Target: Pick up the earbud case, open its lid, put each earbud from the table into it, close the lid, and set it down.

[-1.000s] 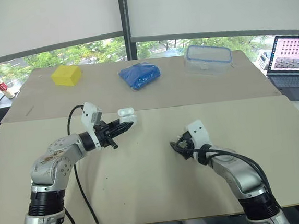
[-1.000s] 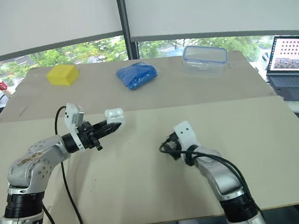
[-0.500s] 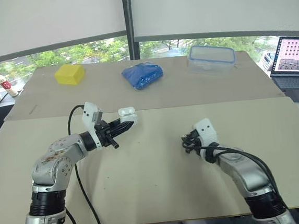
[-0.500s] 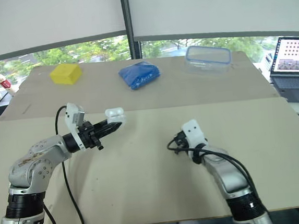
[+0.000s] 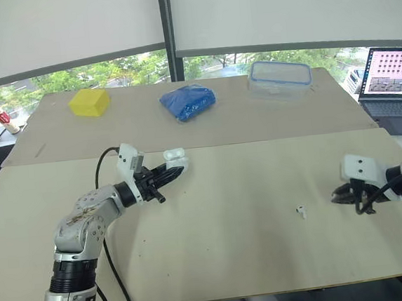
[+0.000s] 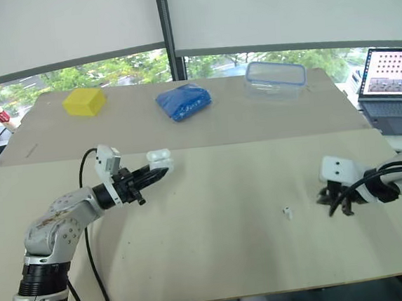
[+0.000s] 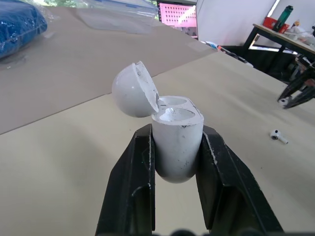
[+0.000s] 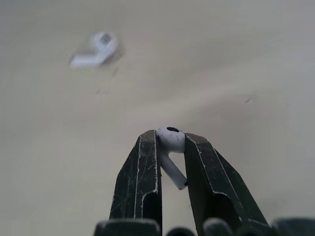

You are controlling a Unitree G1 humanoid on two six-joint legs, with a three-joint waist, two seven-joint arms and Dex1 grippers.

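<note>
Right hand (image 8: 171, 140) pinched shut on one earbud (image 8: 172, 169), second earbud (image 5: 301, 212) loose on the worktop (image 5: 230, 246) near it, left hand (image 7: 177, 132) clamped round the open-lidded earbud case (image 7: 176, 152) well apart: best carried across slowly, stem lined up over a free socket before release.

Both tools clamped, arms set wide apart.
The left arm bends at the elbow, forearm reaching forward and inward, left tool (image 5: 178, 171) gripping the case (image 7: 176, 147). The right arm sits far right, right tool (image 8: 171, 140) pointing inward, low over the desk (image 5: 230, 246), pinching an earbud (image 8: 173, 168).
</note>
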